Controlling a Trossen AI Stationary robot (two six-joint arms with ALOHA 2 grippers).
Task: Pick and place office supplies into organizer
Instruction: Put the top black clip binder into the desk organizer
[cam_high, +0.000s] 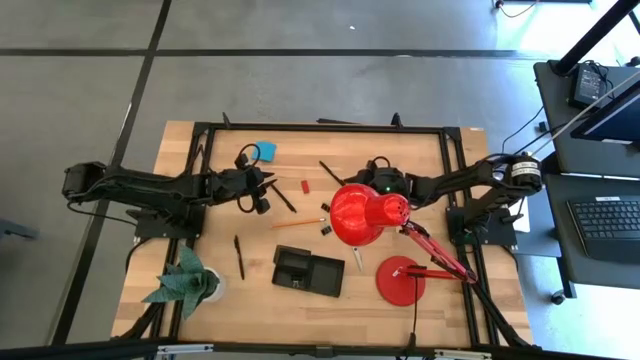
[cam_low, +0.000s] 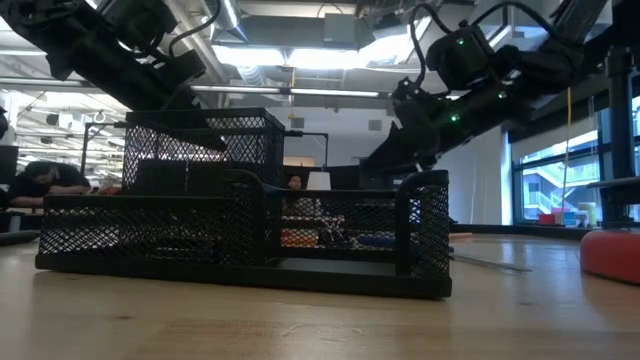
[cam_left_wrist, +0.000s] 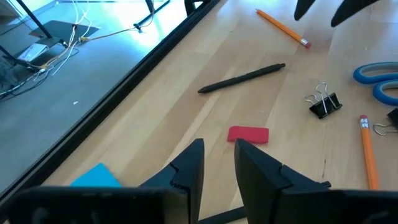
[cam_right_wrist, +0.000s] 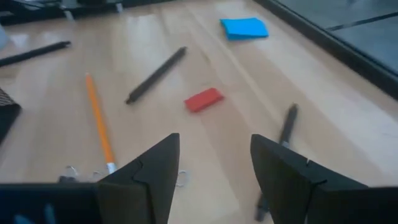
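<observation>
Both arms reach inward over the table from opposite sides. The left gripper (cam_left_wrist: 217, 171) hangs low above the wood, its 2 fingers parted by a narrow gap (nothing between them). The right gripper (cam_right_wrist: 214, 171) hovers too, fingers half open and empty.
</observation>
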